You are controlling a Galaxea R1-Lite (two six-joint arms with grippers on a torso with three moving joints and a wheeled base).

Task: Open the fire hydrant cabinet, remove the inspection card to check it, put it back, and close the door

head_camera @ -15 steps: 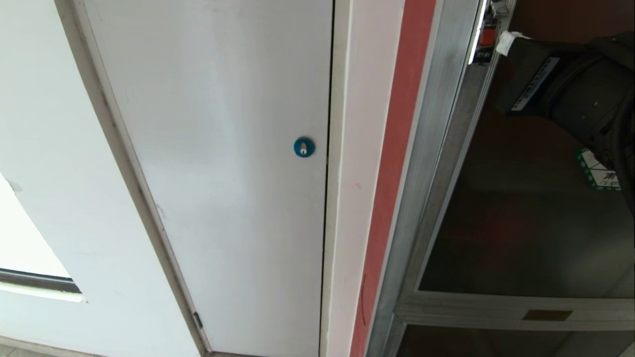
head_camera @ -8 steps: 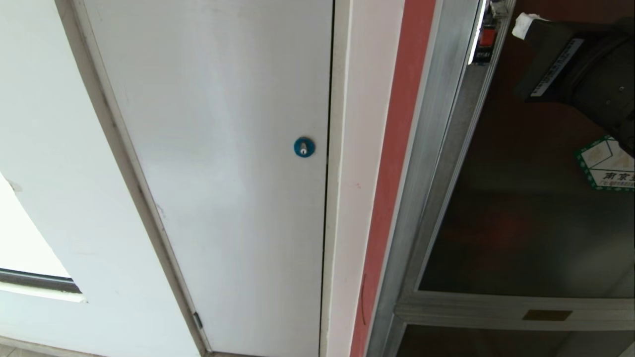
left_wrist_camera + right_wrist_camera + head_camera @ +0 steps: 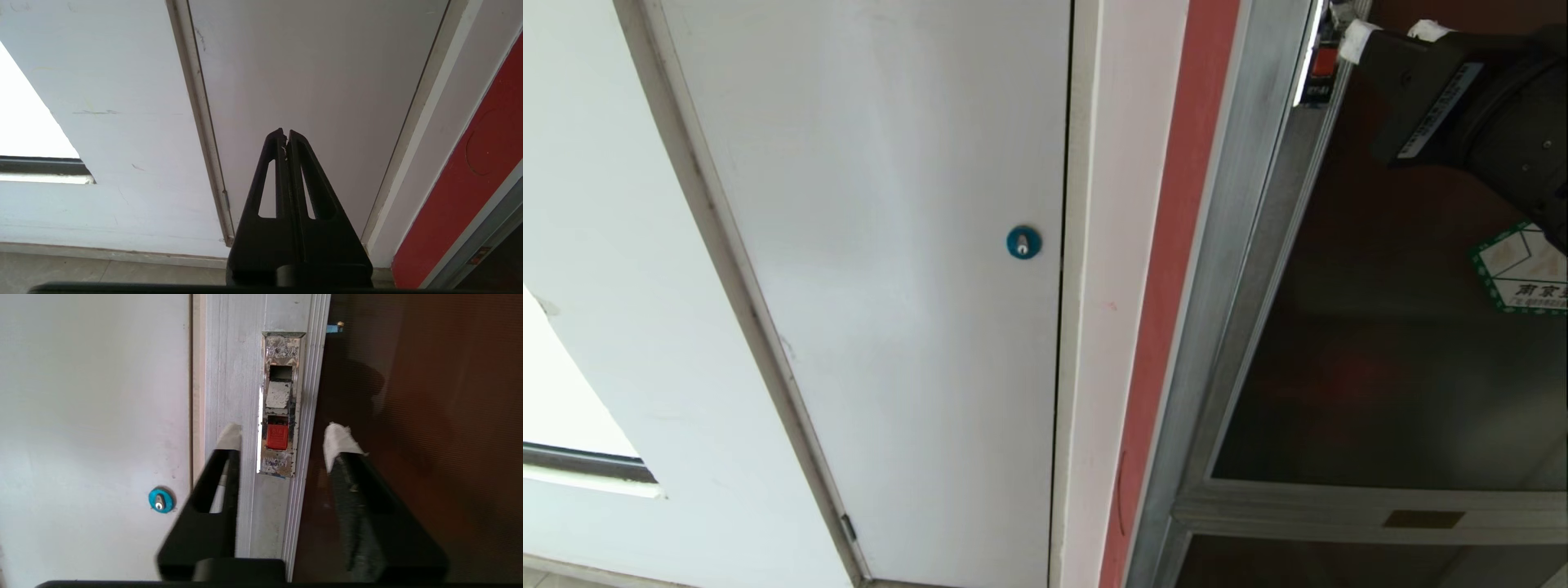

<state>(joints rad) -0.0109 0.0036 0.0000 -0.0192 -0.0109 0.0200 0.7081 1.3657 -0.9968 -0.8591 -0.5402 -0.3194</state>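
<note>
1. At the far left the left pincer (image 3: 285, 139) hangs parked before the plain white door (image 3: 890, 245) with its small round blue lock (image 3: 1023, 242). Its fingers are pressed together on nothing, and it plays no part here.

2. Next comes the fire hydrant cabinet (image 3: 1225, 269): its silver frame stands just right of a red strip of wall. The door (image 3: 1380, 367) of dark glass lies flush in that frame, so it is judged still closed.

3. The change is at the right pincer (image 3: 282, 437). A second ago its white-padded fingertips (image 3: 337, 439) were together and further right of the frame; now they stand apart, one either side of the small red latch (image 3: 277, 437) (they do not touch it yet).

4. This reads as the pincer lining up to work the latch, the first step of opening.

5. The green-bordered sticker (image 3: 1523, 273) on the glass shows more fully now, the arm having lifted off it.

6. The inspection card is nowhere in view; it is presumably behind the glass, and everything after the opening remains to be done.
</note>
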